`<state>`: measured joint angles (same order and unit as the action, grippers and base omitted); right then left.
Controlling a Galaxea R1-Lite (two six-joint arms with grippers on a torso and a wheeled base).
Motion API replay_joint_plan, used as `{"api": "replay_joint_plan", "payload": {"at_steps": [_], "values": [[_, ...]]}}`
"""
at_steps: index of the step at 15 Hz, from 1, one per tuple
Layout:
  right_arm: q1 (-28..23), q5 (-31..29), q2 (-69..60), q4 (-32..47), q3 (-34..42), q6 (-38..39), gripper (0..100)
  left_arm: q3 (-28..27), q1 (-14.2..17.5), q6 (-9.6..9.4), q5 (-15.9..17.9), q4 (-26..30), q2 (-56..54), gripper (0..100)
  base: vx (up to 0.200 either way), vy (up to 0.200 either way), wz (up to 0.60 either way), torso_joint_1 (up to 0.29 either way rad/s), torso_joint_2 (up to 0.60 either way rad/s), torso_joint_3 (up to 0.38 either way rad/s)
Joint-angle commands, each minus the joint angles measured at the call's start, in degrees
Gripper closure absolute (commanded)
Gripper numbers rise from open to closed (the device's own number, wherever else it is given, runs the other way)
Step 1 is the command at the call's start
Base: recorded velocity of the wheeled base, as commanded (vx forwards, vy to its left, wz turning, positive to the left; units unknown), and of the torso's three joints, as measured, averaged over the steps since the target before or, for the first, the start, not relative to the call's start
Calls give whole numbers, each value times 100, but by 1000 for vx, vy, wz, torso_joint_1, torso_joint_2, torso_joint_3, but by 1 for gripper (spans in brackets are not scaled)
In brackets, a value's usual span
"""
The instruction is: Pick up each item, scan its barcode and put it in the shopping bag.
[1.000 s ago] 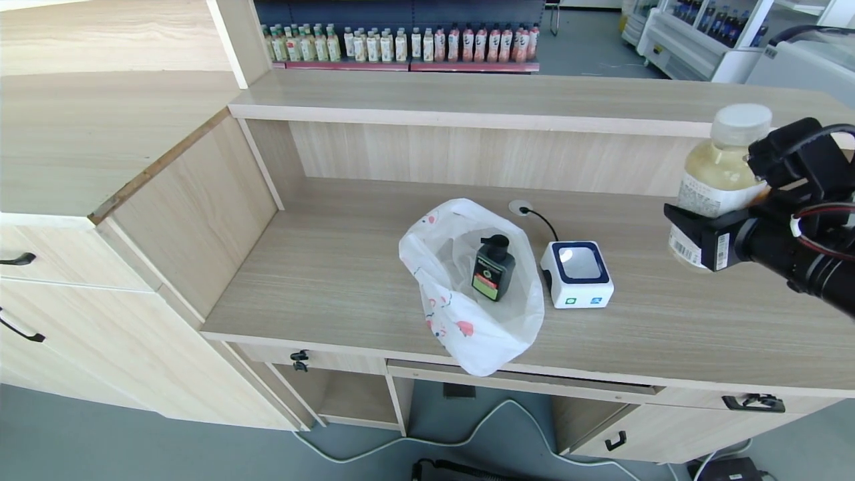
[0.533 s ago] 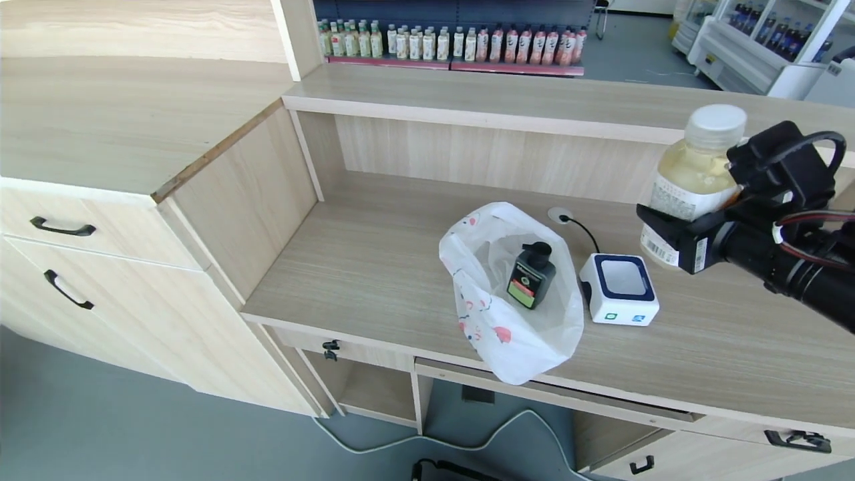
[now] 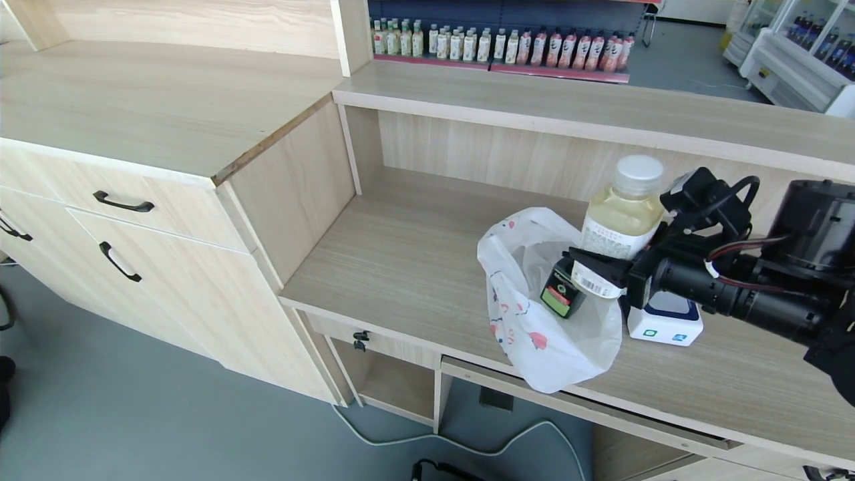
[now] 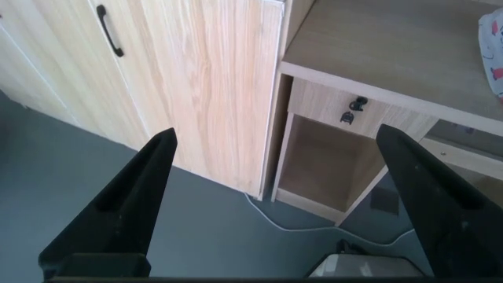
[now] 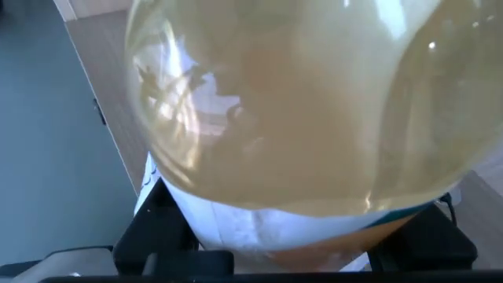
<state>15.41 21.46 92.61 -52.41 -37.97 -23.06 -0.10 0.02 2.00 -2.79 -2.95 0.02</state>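
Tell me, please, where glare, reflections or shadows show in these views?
Right wrist view: the bottle, close against the camera, carries bright reflections on its clear wall. Head view: light is even, with mild shade on the counter beneath the upper ledge. Left wrist view: the open left gripper shows as dark silhouettes against the lit floor.

shopping bag (image 3: 518, 331) 1 | drink bottle (image 3: 621, 224) 1 | black pump bottle (image 3: 561, 297) 1 | barcode scanner (image 3: 662, 327) 1 | counter (image 3: 414, 254) 1
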Motion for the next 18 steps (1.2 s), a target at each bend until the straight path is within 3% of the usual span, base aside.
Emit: {"api": "replay_joint_plan", "payload": {"at_steps": [1,14,18], "values": [[-12,78,424,-59,115,13,100,1,6,2,-2,-4,-2,0,0,0,0,0,0,0],[6,579,2147,-1843,194,162,100,1,15,2,-2,-4,-2,0,0,0,0,0,0,0],[50,588,2463,-1931,194,162,100,1,6,2,-2,-4,-2,0,0,0,0,0,0,0]]}}
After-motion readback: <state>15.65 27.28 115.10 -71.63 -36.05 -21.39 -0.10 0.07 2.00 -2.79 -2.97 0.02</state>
